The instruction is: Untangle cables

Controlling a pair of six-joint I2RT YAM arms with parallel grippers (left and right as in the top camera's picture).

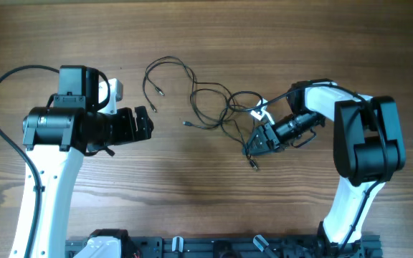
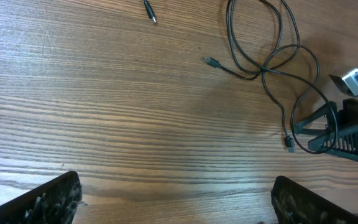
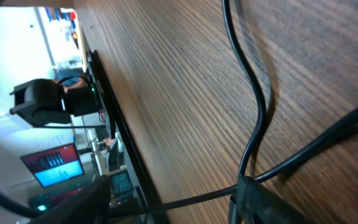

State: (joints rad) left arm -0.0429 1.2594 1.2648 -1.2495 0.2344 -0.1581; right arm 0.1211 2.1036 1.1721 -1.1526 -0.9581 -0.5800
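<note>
Untangling looks barely begun: the thin dark cables (image 1: 206,100) lie mid-way across the brown wooden tabletop (image 1: 192,201) between the arms, one loop loose at far left, the rest crossed at right. Their spread runs left-right, with plug ends pointing near. The left fingers (image 2: 48,202) gape wide and empty; the right fingers (image 3: 272,205) straddle a strand, and I cannot tell whether they grip it.

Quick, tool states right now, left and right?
Left tool: open, holding nothing.
Right tool: open around a cable, not gripping it.
</note>
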